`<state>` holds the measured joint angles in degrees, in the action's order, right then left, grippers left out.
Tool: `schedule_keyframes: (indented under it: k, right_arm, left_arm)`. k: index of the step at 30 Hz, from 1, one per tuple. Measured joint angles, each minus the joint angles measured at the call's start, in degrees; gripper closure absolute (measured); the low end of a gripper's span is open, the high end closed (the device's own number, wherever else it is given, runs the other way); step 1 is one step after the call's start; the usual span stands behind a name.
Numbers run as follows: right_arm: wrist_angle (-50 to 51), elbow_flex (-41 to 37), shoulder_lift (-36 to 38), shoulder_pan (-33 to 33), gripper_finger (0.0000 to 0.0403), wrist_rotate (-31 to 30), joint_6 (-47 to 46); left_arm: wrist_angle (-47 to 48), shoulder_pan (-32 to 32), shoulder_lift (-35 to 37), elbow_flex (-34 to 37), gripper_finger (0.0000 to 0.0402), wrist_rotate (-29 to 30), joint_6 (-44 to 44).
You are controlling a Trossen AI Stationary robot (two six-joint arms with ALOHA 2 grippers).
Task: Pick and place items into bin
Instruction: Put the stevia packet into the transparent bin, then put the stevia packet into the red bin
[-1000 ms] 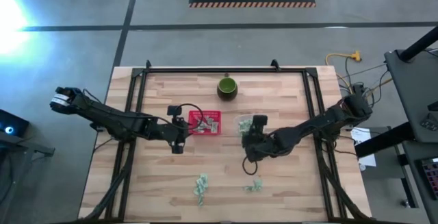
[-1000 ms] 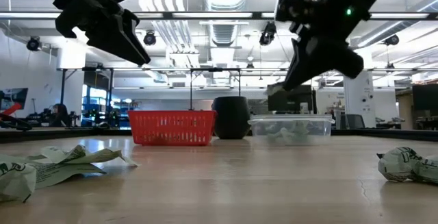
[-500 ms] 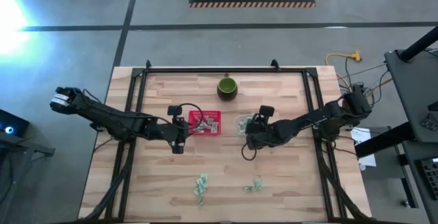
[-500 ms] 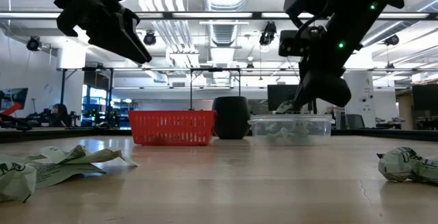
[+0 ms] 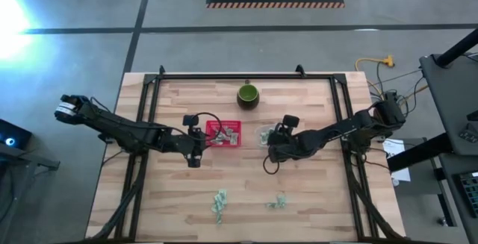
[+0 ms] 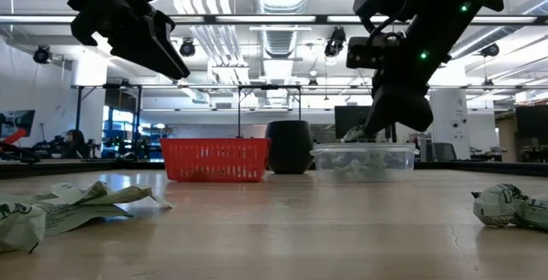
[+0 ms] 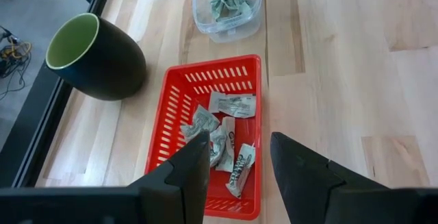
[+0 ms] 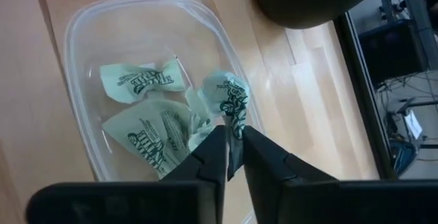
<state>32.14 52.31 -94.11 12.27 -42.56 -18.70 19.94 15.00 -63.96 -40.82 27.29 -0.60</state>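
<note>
The right gripper (image 8: 233, 157) hangs over the clear tub (image 8: 82, 39), jaws narrow and pinching a wrapped piece (image 8: 229, 101) by its tail just past the tips. If it sticks to a finger, it may miss the tub. The left gripper (image 7: 236, 157) waits, jaws partly open and empty, above the red basket (image 7: 171, 107).

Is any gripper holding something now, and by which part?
The right gripper pinches a green-and-white wrapped piece by its edge, above the clear container. The left gripper holds nothing.
</note>
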Motion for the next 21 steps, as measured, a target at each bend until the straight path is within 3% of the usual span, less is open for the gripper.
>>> schedule_keyframes:
  k: [11,21]
  right_arm:
    - [-0.3,0.0,0.0,0.1,0.0277,-1.0,0.9]
    - [-0.3,0.3,2.6,2.2,0.0260,-2.6,3.7]
  left_arm:
    - [0.0,0.0,0.0,0.0,0.0264,0.0,0.0]
    - [-2.1,0.0,-2.7,0.7,0.0264,0.0,-0.5]
